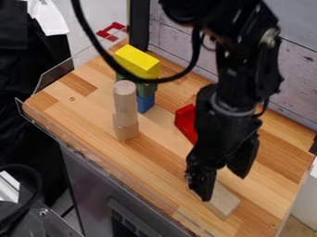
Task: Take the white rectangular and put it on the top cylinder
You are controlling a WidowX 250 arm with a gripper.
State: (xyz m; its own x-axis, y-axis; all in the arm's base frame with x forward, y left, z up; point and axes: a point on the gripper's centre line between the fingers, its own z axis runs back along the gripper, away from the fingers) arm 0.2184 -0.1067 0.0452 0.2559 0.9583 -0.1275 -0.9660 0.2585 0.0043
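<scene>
Over the pale block [223, 200], the gripper [223, 175] hung open, apparently empty; block judged light, stiff, best pinched across mid-length.

On my feed I count 4 painted pieces: the yellow block [137, 61], green block [145, 88], blue block [145, 102] and red piece [186, 121]. The cylinder [125, 104], square block [127, 131] and rectangular block [221, 201] are pale beige, my gripper [221, 182] is black, and the tabletop [164, 157] is patterned in honey and darker brown strips.
</scene>
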